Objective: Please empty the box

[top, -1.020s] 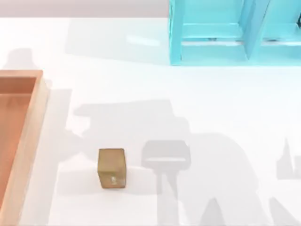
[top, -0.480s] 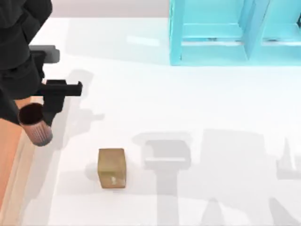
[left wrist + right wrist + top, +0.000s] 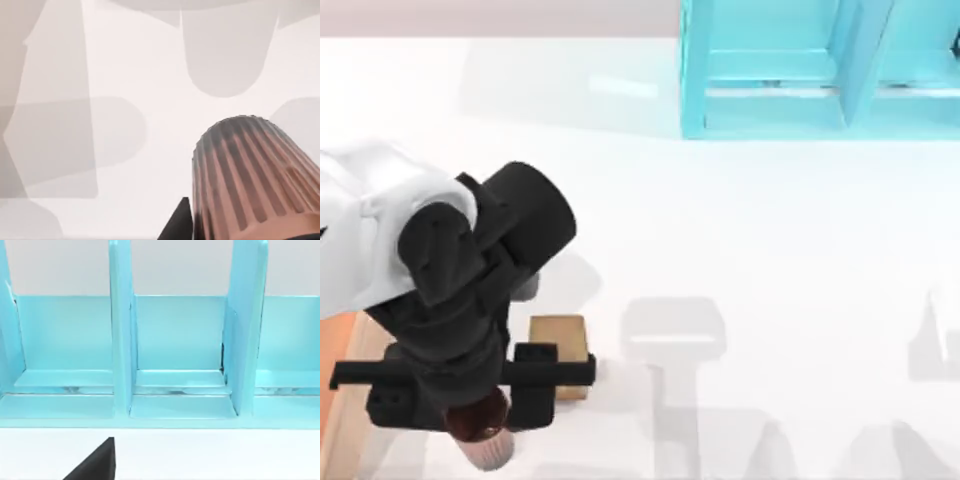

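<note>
- Your left gripper [image 3: 480,425], near the white table's [image 3: 770,230] front-left corner, is closed around a ribbed brown cup [image 3: 478,432].
- A tan-gold cube [image 3: 560,340] sits just beside it.
- The shallow wooden box [image 3: 340,400] lies at the left edge.

It is very bright here, and the white table [image 3: 770,230] almost glows. Soft grey shadows with fuzzy edges lie on it, and a big blocky one sits just right of the little gold cube [image 3: 560,335]. The blue shelf [image 3: 800,70] drops a pale shadow to its left. There is no hard glare. In the left wrist view the ribbed brown cup [image 3: 250,185] looks sharp, with faint shadows crossing behind it.
</note>
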